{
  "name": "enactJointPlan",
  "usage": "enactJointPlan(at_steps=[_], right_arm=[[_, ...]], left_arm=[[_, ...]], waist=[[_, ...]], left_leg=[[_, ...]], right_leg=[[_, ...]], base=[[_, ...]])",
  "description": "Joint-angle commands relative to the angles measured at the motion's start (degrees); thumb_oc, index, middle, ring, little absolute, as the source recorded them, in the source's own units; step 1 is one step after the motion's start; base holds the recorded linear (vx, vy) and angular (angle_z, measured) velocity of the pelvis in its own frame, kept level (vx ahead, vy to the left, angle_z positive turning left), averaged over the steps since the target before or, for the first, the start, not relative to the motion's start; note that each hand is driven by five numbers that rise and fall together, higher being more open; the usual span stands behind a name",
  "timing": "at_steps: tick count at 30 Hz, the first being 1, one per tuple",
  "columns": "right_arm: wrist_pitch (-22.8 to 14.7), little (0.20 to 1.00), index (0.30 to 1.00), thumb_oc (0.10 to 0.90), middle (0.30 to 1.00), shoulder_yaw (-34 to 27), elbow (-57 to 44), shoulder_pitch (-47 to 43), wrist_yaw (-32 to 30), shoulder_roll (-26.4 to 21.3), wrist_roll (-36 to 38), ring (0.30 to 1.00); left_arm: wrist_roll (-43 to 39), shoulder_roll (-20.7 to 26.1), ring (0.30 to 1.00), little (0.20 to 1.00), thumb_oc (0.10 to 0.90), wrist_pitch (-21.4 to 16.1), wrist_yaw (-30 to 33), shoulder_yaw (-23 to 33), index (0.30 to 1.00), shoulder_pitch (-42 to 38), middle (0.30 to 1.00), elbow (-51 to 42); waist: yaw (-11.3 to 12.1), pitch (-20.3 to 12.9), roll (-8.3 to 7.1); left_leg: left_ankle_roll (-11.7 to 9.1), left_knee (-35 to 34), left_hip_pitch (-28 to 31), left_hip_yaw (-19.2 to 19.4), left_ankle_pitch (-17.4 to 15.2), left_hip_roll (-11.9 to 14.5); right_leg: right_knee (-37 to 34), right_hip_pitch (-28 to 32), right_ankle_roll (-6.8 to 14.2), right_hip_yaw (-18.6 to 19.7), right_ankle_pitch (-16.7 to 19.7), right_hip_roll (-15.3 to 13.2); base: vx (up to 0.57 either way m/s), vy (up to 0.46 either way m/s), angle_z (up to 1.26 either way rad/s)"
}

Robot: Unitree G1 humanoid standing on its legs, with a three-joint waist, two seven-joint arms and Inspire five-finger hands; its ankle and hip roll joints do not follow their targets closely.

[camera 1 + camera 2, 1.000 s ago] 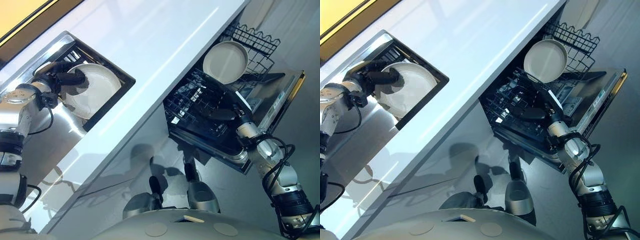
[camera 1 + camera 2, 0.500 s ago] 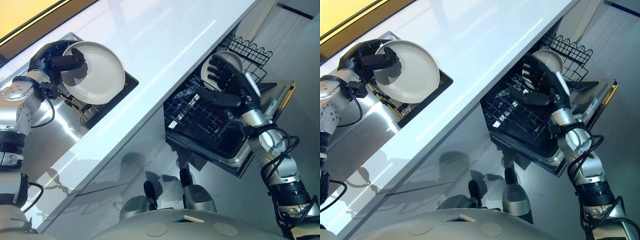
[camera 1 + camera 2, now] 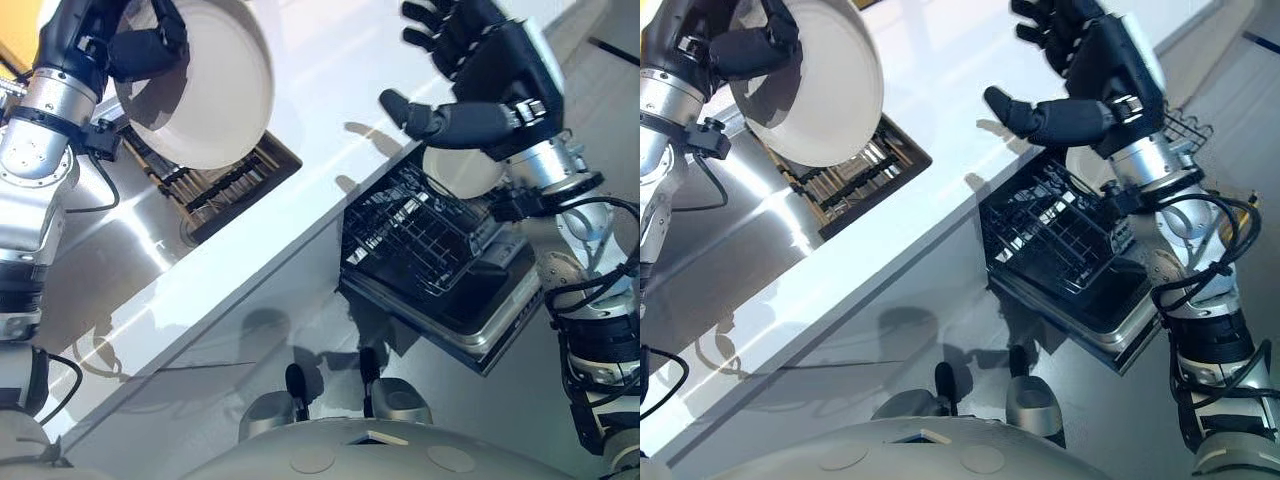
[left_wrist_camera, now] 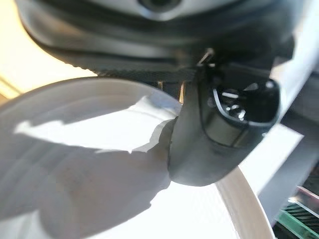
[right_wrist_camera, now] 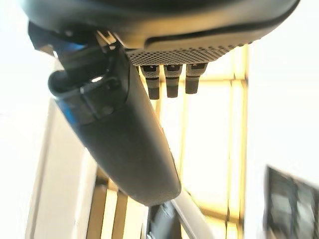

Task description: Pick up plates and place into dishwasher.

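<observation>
- White plate (image 3: pixel 205 85) at about 11 o'clock in the head views, lifted clear above the sink rack (image 3: pixel 225 180) and pinched at its rim by the left hand (image 3: pixel 130 45), thumb curled over its face (the wrist view shows the thumb pressed on the plate).
- Another plate (image 3: pixel 462 170) already stands in the dishwasher rack (image 3: pixel 415 235) at about 3 o'clock, partly hidden behind the right arm; so, by my reading, one is stowed and one is on its way.
- The right hand (image 3: pixel 480 70) hangs at 1 o'clock above the counter edge, fingers spread apart and holding nothing.
- Left to do, I judge: carry the held plate across to the dishwasher and slot it in.
- The white countertop (image 3: pixel 330 70) runs diagonally from 7 to 1 o'clock; the steel drainboard (image 3: pixel 110 260) lies at 9 o'clock, and the grey floor (image 3: pixel 300 330) is below, beside the open dishwasher door (image 3: pixel 500 320).
</observation>
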Motion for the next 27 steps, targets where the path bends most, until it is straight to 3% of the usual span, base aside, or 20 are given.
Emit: enactJointPlan(at_steps=[1, 8, 16, 20, 23, 27], right_arm=[[-2.23, 0.900, 0.900, 0.800, 0.900, 2.07, -0.36, -5.43, -0.63, 4.39, 6.20, 0.900], [-1.50, 0.900, 0.900, 0.800, 0.900, 6.49, 0.77, -8.31, -3.36, 10.15, 7.65, 0.900], [-1.60, 0.900, 0.900, 0.800, 0.900, 9.42, 2.22, -9.95, -6.47, 14.49, 8.16, 0.900], [0.40, 0.900, 0.900, 0.800, 0.900, 10.33, 2.50, -8.85, -6.00, 15.55, 12.75, 0.900], [2.56, 0.900, 0.900, 0.800, 0.900, 10.89, 4.06, -8.16, -4.08, 16.35, 16.21, 0.900], [0.32, 0.900, 0.900, 0.800, 0.900, 10.12, 6.21, -8.12, -8.08, 14.80, 10.14, 0.900]], left_arm=[[0.37, -0.02, 0.300, 0.200, 0.100, -7.55, 3.42, -0.57, 0.300, -4.59, 0.300, -4.76], [6.03, -5.82, 0.300, 0.200, 0.100, -8.12, 2.22, -5.99, 0.300, -6.38, 0.300, -9.91], [6.31, -10.56, 0.300, 0.200, 0.100, -7.79, -0.56, -11.21, 0.300, -8.03, 0.300, -11.13], [7.12, -13.15, 0.300, 0.200, 0.100, -8.32, -2.65, -12.37, 0.300, -5.81, 0.300, -12.76], [9.05, -13.49, 0.300, 0.200, 0.100, -8.54, -3.23, -13.22, 0.300, -5.20, 0.300, -12.64], [11.36, -12.03, 0.300, 0.200, 0.100, -8.56, -1.19, -12.99, 0.300, -5.17, 0.300, -12.15]], waist=[[1.81, -9.82, -1.42], [2.75, -10.52, -1.97], [2.99, -10.94, -2.17], [2.93, -10.99, -2.33], [2.99, -11.18, -2.58], [3.07, -11.50, -2.85]], left_leg=[[0.73, 0.13, -1.11, -2.05, -1.77, -2.70], [0.62, 0.13, -1.02, -2.37, -1.73, -2.34], [0.75, 0.13, -0.90, -2.18, -1.78, -2.20], [0.86, 0.13, -0.84, -1.90, -1.80, -2.07], [0.83, 0.13, -0.76, -1.45, -1.88, -1.89], [0.65, 0.13, -0.74, -0.58, -1.93, -1.59]], right_leg=[[0.65, 3.19, 1.17, -3.46, -3.78, 1.09], [0.64, 3.72, 1.19, -4.84, -3.84, 0.89], [0.59, 3.88, 1.27, -5.67, -3.77, 0.71], [0.60, 3.90, 1.21, -5.71, -3.76, 0.76], [0.51, 3.98, 1.28, -6.10, -3.68, 0.61], [0.40, 4.02, 1.49, -6.85, -3.57, 0.32]], base=[[-0.02, -0.039, 0.23], [-0.01, -0.031, 0.20], [0.00, -0.011, 0.03], [0.00, 0.000, 0.00], [0.00, 0.000, 0.00], [0.00, 0.000, 0.00]])
